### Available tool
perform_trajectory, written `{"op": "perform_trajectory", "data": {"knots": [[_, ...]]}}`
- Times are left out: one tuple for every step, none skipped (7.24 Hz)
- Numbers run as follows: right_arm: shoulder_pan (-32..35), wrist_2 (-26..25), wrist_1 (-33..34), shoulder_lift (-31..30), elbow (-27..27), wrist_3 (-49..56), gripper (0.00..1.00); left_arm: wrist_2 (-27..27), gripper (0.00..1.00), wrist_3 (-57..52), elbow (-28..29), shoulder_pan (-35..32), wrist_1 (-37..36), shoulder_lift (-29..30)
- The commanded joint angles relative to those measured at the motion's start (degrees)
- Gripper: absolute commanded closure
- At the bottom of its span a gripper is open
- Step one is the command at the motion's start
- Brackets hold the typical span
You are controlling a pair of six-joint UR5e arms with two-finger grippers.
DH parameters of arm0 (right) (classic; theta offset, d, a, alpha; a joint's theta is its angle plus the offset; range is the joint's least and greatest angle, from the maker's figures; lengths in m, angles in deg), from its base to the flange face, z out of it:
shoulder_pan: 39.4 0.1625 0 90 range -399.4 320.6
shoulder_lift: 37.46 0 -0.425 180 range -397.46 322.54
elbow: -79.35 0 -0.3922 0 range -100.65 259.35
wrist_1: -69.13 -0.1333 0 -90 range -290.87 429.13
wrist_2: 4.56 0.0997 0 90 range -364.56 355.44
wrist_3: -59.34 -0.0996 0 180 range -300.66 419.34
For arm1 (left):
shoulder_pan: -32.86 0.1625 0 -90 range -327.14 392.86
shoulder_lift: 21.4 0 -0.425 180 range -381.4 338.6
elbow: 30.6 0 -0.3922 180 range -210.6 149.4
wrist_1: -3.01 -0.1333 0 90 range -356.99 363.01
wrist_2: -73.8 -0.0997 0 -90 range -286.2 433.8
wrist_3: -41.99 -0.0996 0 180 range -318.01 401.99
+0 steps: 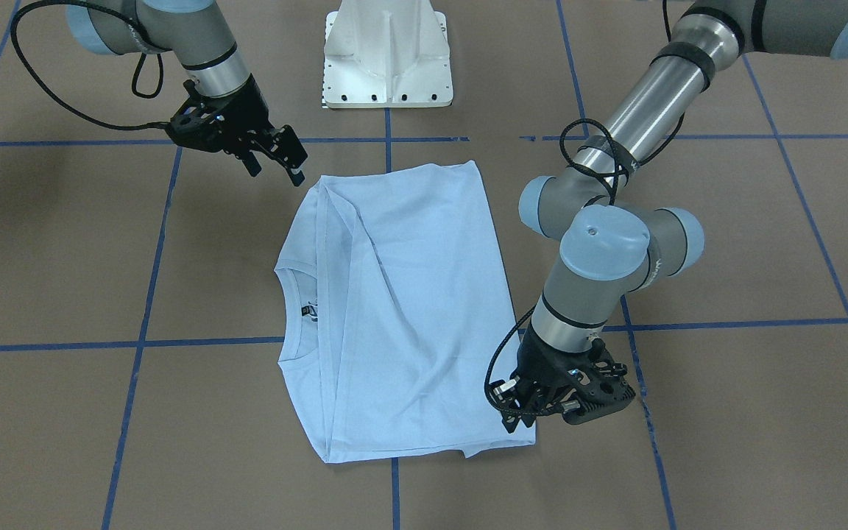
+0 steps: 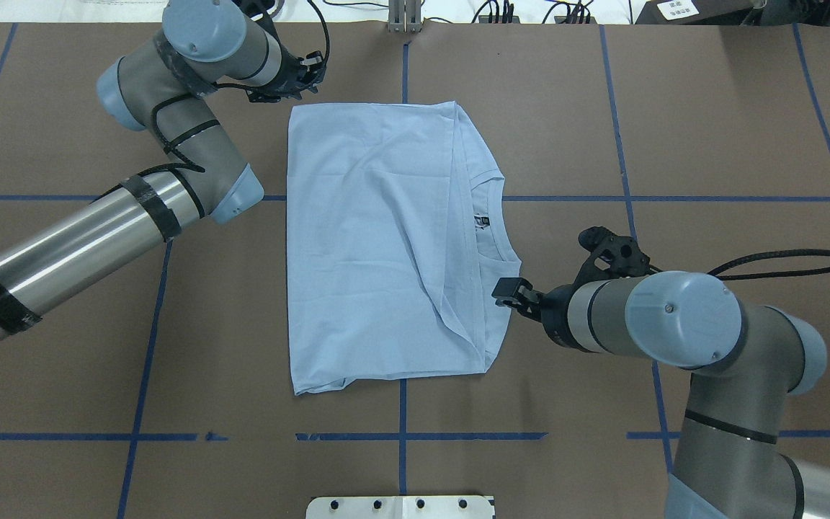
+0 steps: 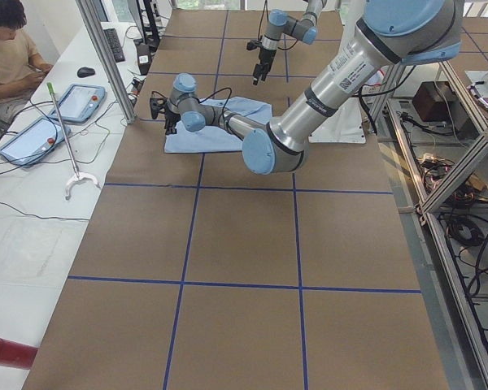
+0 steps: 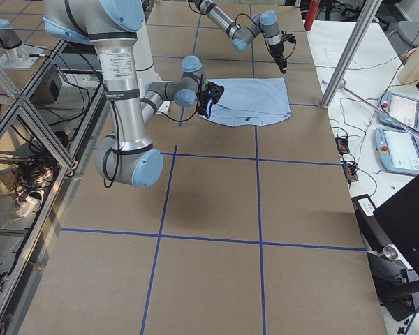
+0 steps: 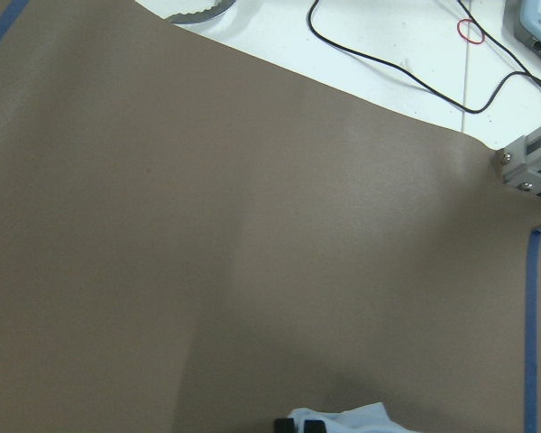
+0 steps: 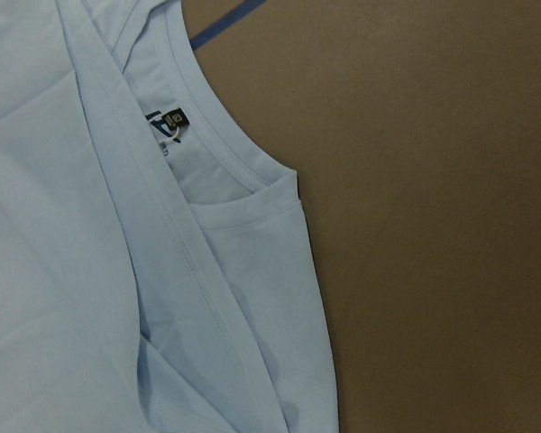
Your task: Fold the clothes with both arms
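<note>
The light blue T-shirt point(image 1: 409, 309) point(image 2: 379, 245) lies flat on the brown table, folded lengthwise, with its collar and dark neck label point(image 2: 482, 220) point(image 6: 165, 122) exposed along one side. My left gripper point(image 1: 520, 421) point(image 2: 307, 72) sits low at the shirt's far corner. In the left wrist view its fingertips point(image 5: 299, 425) stand close together against a bit of cloth point(image 5: 352, 419), but it is just above that corner, not holding it. My right gripper point(image 1: 275, 171) point(image 2: 512, 292) hovers open just off the near collar-side corner, holding nothing.
The white pedestal base point(image 1: 387, 55) stands at the robot's side of the table. Blue tape lines point(image 2: 400, 436) grid the brown surface. A person point(image 3: 8, 49) sits beyond the far edge beside tablets point(image 3: 81, 101) and a metal post point(image 3: 106, 57).
</note>
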State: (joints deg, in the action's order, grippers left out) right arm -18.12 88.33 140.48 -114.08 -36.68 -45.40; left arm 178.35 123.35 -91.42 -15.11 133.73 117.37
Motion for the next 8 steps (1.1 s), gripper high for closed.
{"op": "perform_trajectory", "data": {"knots": [[-5.7, -6.5, 0.2, 1.9, 3.2, -0.2, 0.0, 0.1, 0.61, 1.4, -7.4, 1.3, -0.6, -4.9], [-6.0, -7.3, 0.2, 5.0, 6.7, -0.2, 0.0, 0.0, 0.61, 1.4, -7.4, 1.4, -0.2, -5.2], [-6.0, -7.5, 0.1, 6.9, 10.1, -0.2, 0.0, 0.0, 0.61, 1.5, -7.5, 1.6, -0.5, -5.2], [-6.0, -7.8, 0.1, 7.0, 10.1, -0.2, 0.0, 0.0, 0.61, 1.4, -7.5, 1.6, -0.5, -5.4], [-6.2, -7.9, 0.2, 6.9, 10.4, -0.2, 0.0, 0.0, 0.61, 1.4, -7.5, 1.6, -0.3, -5.5], [-6.3, -7.9, 0.2, 7.0, 10.5, -0.2, 0.01, 0.0, 0.61, 1.5, -7.4, 1.6, -0.1, -5.6], [-6.9, -7.9, 0.2, 6.8, 10.5, -0.2, 0.01, 0.0, 0.61, 1.5, -7.4, 1.6, 0.0, -5.6], [-7.0, -7.9, 0.2, 6.9, 10.5, -0.2, 0.07, 0.0, 0.61, 1.5, -7.4, 1.7, 0.1, -5.6]]}}
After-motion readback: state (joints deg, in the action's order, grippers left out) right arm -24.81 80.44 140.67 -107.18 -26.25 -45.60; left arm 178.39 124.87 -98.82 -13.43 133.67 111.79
